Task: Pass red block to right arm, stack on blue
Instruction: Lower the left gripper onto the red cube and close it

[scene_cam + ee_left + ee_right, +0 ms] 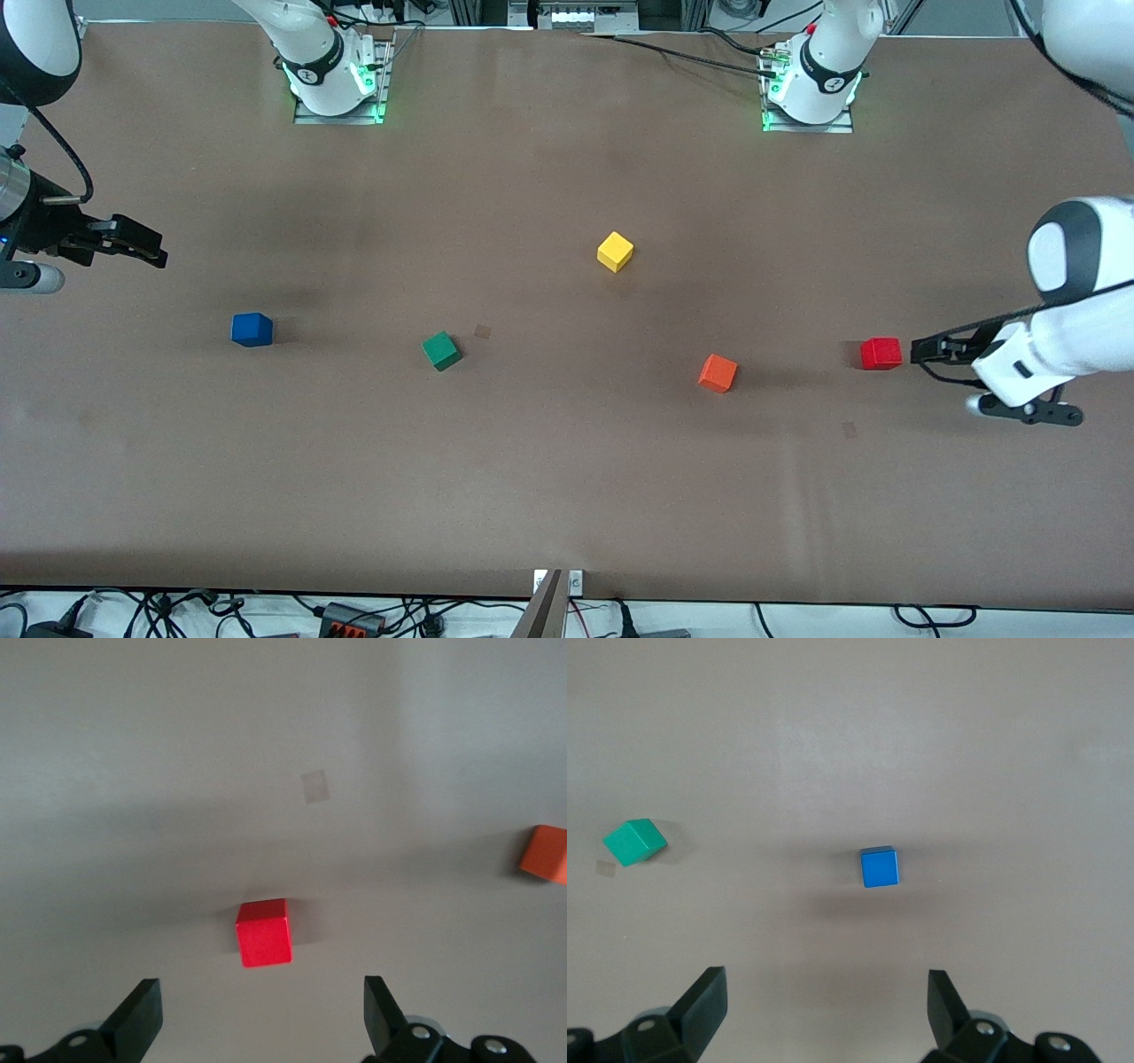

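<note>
Left tool [259,1019]: gaping wide, empty, hovering well above the red block [263,933].
Right tool [822,1014]: spread wide, empty, waiting over the blue block [879,866].
Progress: nothing grasped; pickup, handover, stacking all remaining.

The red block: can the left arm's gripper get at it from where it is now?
Probably yes. The left gripper is open well above the red block, nothing lies between them, and the orange cube sits well clear.

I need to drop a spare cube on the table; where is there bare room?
The wide strip of brown table nearer the front camera than all the small cubes is bare. Also open: between the blue cube and green cube. Busiest: around the red cube, below the open left gripper.
</note>
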### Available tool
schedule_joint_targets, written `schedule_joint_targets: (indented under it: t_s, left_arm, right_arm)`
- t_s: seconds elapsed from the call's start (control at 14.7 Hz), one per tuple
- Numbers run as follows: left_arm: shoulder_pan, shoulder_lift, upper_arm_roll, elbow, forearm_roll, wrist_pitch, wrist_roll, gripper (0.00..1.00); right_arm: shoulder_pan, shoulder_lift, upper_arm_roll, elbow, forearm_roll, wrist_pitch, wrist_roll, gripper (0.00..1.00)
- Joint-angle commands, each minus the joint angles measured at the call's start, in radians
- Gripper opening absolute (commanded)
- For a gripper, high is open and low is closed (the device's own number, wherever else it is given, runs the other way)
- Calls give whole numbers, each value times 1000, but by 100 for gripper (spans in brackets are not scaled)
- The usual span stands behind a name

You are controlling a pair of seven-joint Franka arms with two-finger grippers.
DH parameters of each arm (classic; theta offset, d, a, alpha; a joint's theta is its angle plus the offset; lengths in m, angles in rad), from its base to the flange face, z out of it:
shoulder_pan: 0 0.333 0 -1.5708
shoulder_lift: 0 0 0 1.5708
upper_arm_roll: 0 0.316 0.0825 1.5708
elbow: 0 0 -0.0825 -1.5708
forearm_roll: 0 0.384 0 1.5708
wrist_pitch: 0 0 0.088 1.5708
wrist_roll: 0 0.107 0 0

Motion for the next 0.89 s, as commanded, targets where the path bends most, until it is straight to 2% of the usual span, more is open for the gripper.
schedule_joint_targets:
  t_s: [0.0,0.2,0.34,0.61,0.82]
  left_arm:
    - [17,-12,4,-100,13,84,2,100]
    - [20,-48,7,-306,13,307,2,100]
    - [32,-55,7,-399,13,436,1,100]
    - [46,-59,9,-521,15,611,4,100]
    - [48,-55,9,-587,13,723,4,100]
  right_arm:
    - [16,-7,3,-2,3,-1,-6,100]
    - [19,-4,3,-3,-11,0,3,100]
    - [16,0,1,-3,-11,-1,5,100]
    - [18,9,3,-2,7,-19,-3,100]
    - [77,7,3,0,73,-10,-3,100]
